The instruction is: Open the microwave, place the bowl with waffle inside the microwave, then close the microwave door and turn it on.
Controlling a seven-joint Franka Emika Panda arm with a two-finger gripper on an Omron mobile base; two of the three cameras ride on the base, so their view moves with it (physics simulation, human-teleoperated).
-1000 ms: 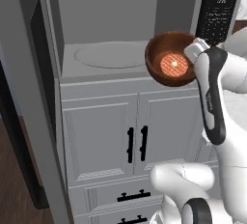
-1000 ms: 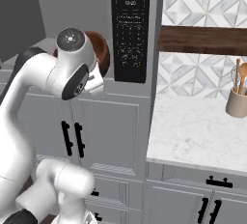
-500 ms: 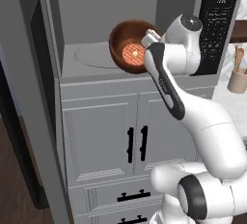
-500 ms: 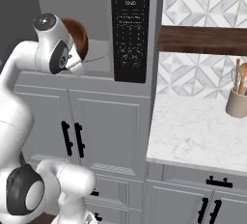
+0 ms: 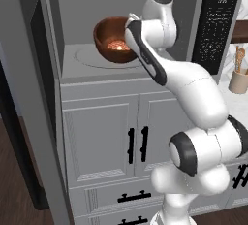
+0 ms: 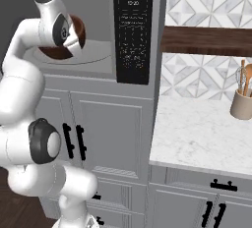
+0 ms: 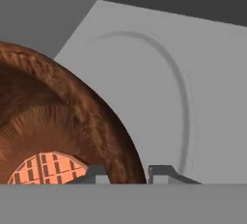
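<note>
Left base view: the bowl point(image 5: 114, 40) sits tilted inside the open microwave point(image 5: 121, 25), over the turntable. Right base view: the arm hides most of the bowl point(image 6: 74, 38). Hand view: the claw point(image 7: 126, 174) pinches the bowl's point(image 7: 62, 121) rim, waffle point(image 7: 46, 167) inside.

Bowl point(image 5: 113, 39) with waffle point(image 5: 117, 46) inside open microwave point(image 5: 116, 30)
</note>
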